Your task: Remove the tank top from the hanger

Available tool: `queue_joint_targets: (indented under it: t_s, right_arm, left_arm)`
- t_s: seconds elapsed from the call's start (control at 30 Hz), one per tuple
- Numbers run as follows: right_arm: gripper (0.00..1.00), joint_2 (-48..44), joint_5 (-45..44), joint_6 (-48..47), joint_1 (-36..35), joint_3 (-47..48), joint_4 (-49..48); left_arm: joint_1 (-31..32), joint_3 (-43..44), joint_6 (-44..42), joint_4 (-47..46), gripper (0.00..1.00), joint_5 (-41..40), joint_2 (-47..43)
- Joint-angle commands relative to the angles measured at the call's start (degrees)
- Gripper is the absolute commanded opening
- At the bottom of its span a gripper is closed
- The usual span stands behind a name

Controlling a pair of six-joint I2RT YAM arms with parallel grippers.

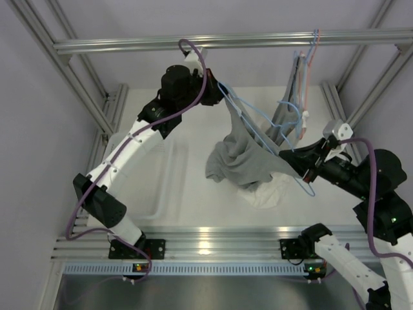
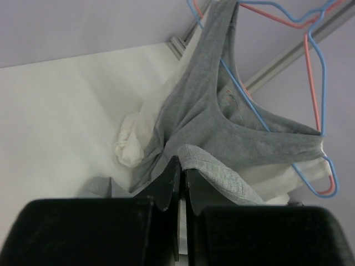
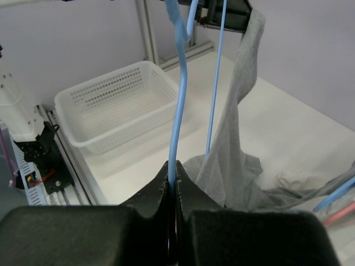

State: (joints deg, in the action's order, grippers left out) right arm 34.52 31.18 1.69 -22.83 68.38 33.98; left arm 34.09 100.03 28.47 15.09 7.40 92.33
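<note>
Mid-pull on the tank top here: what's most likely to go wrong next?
The tank top looks hooked over the far end of the blue hanger, so a pull by the left gripper may stretch or snag it. The right gripper pinches only thin wire, which might slip or twist.

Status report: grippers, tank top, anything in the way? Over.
Left gripper shut on tank top strap. Right gripper shut on blue hanger wire. Tank top not yet off, hanger through neckline. White cloth on table beneath, not blocking.
</note>
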Motion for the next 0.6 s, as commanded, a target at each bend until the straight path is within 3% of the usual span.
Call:
queue_joint_targets:
  t_s: [0.0,0.1,0.23,0.27,0.4,0.57]
  right_arm:
    - [0.00,2.2,-3.7,0.1,0.0,1.6,-0.6]
    - [0.00,0.6,1.1,3.5,-0.1,-2.1,-9.2]
    - [0.00,-1.1,-0.6,11.7,-0.2,-6.0,-25.8]
    - [0.00,-0.8,-0.9,14.7,-0.1,-6.9,-32.5]
    - [0.00,2.7,0.3,22.6,-0.7,-16.8,-52.5]
    - [0.00,10.1,-6.5,18.4,-11.4,-20.2,-62.0]
  left_arm:
    - [-0.2,0.6,-1.3,-4.6,0.00,9.3,-0.4]
    - [-0.3,-1.6,-0.2,-4.5,0.00,5.8,-1.3]
    - [-0.1,-12.0,4.5,-7.5,0.00,5.8,-4.6]
    - [0.0,-18.0,5.4,-11.3,0.00,6.3,-5.8]
    - [0.5,-28.9,8.8,-14.5,0.00,5.1,-14.2]
    - [0.5,-33.7,8.4,-14.5,0.00,7.8,-20.7]
